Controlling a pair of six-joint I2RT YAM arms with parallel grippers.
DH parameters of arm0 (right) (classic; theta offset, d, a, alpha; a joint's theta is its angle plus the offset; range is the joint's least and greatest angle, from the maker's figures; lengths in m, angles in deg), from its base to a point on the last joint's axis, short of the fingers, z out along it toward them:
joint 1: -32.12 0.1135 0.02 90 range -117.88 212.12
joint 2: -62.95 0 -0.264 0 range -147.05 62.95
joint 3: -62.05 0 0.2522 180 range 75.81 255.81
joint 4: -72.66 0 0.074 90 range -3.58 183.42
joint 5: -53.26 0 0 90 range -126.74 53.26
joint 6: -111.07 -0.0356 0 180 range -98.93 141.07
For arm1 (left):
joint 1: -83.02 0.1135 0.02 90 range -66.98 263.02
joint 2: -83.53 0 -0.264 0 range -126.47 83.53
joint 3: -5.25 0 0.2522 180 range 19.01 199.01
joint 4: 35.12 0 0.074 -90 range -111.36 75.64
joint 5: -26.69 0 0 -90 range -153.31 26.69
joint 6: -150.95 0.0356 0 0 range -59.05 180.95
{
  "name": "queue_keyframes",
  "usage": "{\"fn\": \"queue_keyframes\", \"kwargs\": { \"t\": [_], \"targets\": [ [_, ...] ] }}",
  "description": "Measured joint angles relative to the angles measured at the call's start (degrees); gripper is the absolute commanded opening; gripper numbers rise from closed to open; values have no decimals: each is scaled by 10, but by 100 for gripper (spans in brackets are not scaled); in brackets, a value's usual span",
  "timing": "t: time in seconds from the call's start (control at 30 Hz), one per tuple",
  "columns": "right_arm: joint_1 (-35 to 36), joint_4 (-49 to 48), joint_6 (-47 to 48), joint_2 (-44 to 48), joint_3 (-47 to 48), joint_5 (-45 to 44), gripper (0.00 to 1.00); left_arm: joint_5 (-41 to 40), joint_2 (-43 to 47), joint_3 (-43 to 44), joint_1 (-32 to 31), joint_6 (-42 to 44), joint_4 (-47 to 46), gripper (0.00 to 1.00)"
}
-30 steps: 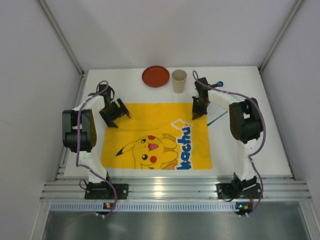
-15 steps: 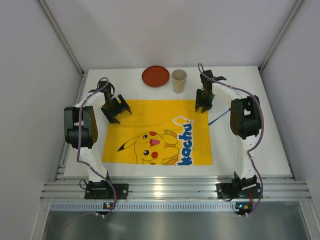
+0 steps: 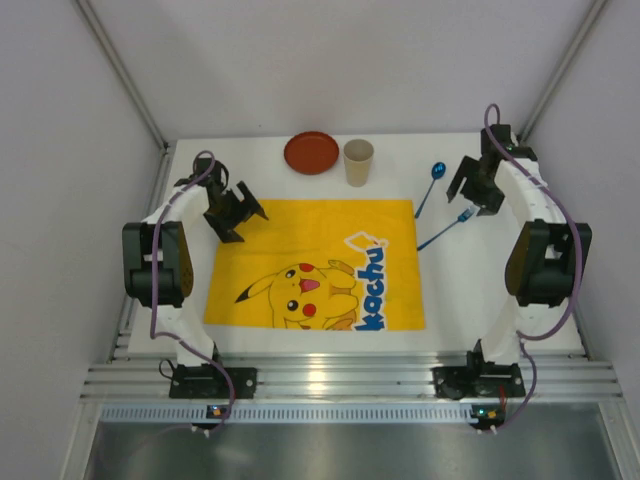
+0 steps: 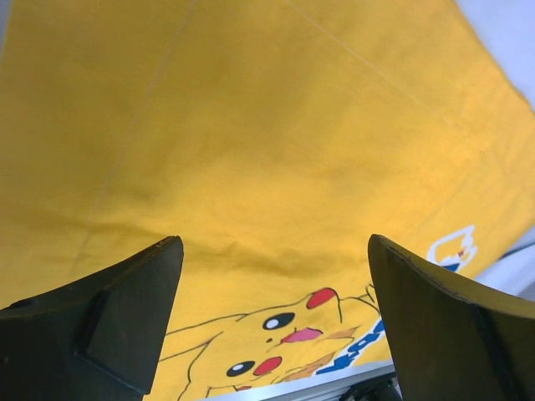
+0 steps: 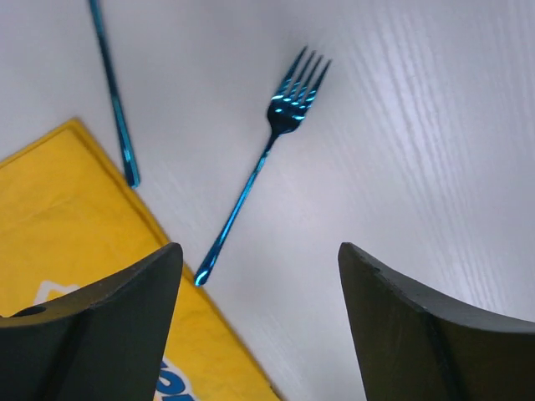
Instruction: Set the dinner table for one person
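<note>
The yellow Pikachu mat lies flat on the white dinner table. My left gripper hovers open over the mat's far left corner; in the left wrist view only the mat shows between its fingertips. My right gripper is open above the bare table right of the mat, holding nothing. A blue fork lies just below it, and a blue spoon lies beside it, its handle touching the mat's edge. The right fingertips stand wide apart.
A red plate and a beige paper cup stand at the back of the table, behind the mat. White walls close in on three sides. An aluminium rail runs along the near edge by the arm bases.
My right gripper opened off the mat's far right corner and swung right and back to above the fork. The mat has settled flat. The left gripper barely moved.
</note>
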Motion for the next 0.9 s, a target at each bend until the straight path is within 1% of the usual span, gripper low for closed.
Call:
{"fn": "queue_keyframes", "kwargs": {
  "t": [0.13,0.27,0.37,0.43,0.47,0.57,0.63,0.73,0.83,0.87,0.9],
  "targets": [
    [-37,4,-9,-47,0,-18,69,11,36,-8,-8,-1,-4,98],
    [-28,12,-21,-94,0,-19,69,19,59,-25,-21,0,-8,98],
    [-19,12,-29,-112,0,-16,68,22,66,-43,-26,0,-10,98],
    [-16,11,-34,-118,0,-14,64,23,73,-57,-26,1,-10,98],
    [-14,10,-37,-120,0,-13,60,23,76,-64,-26,2,-9,98],
    [-14,10,-45,-136,5,-14,50,23,90,-74,-26,7,-6,98],
    [-14,10,-51,-151,13,-15,47,23,101,-79,-26,10,-6,98],
    [-14,11,-57,-174,26,-21,46,23,122,-87,-26,16,-3,98],
    [-12,13,-61,-181,38,-29,43,24,139,-90,-26,20,2,98],
    [-11,15,-62,-183,41,-31,41,24,142,-90,-26,22,3,98],
    [-11,16,-62,-185,43,-33,36,25,145,-92,-26,24,4,98]
  ]
}}
